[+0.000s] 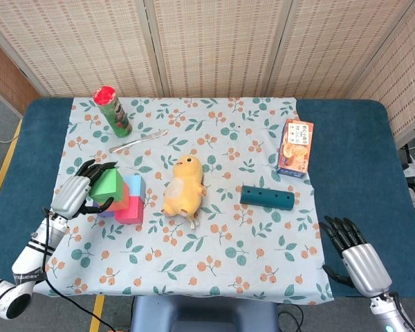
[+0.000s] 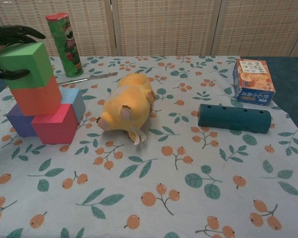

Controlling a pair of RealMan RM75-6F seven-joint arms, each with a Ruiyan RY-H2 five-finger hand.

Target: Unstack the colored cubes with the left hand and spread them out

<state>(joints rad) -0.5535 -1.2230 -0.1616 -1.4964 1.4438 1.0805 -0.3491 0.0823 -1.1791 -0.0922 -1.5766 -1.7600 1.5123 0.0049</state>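
Observation:
The green cube (image 1: 108, 185) (image 2: 25, 64) tops a stack at the cloth's left. Under it sits an orange cube (image 2: 36, 96), which rests on a purple cube (image 2: 19, 121), a pink cube (image 1: 130, 211) (image 2: 57, 124) and a light-blue cube (image 1: 135, 184). My left hand (image 1: 79, 192) (image 2: 12, 33) has reached the green cube from the left. Its fingers are spread over the cube's top edge and the thumb lies by the front face, without a firm grip showing. My right hand (image 1: 356, 256) hovers open at the table's near right edge, seen only in the head view.
A yellow plush chick (image 1: 183, 191) (image 2: 126, 106) lies just right of the stack. Behind the stack are a knife (image 1: 138, 140) and a green chips can (image 1: 113, 111). A teal cylinder (image 1: 266, 197) and a snack box (image 1: 294, 148) lie to the right.

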